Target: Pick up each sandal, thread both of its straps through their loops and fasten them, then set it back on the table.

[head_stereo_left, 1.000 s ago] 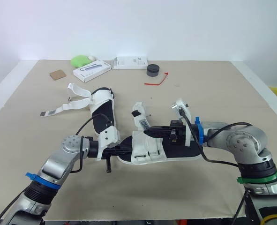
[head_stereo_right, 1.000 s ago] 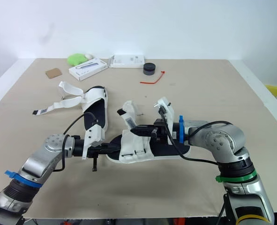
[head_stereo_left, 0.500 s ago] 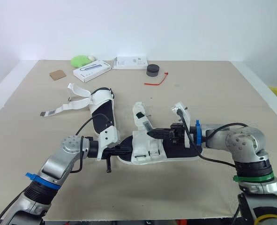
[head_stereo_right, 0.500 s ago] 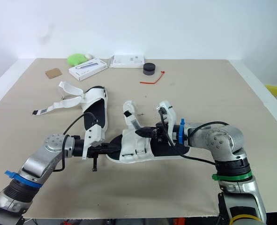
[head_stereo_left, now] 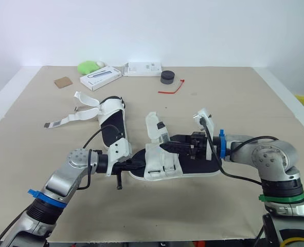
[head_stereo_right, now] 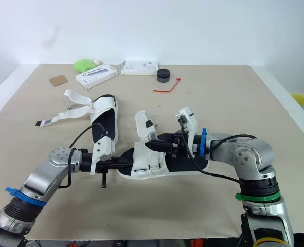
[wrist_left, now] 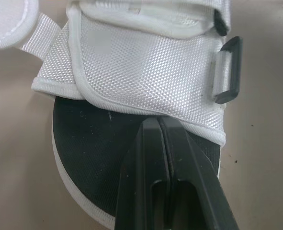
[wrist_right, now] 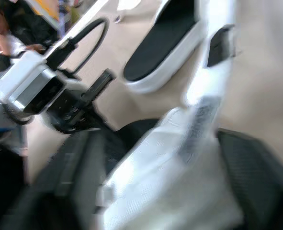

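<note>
Two sandals lie on the desk (head_stereo_left: pixel 234 103). Furthest left, the far sandal (head_stereo_left: pixel 113 126) lies alone, its loose straps (head_stereo_left: pixel 72 116) splayed out flat. Just beside it, the left fingers (wrist_left: pixel 148 158) are pressed together, tips resting on the toe of the near sandal (head_stereo_left: pixel 159 163), which lies flat at mid-desk. One strap (head_stereo_left: pixel 153 125) stands upright. The right fingers (head_stereo_left: pixel 175 146) are spread apart, straddling its white upper.
</note>
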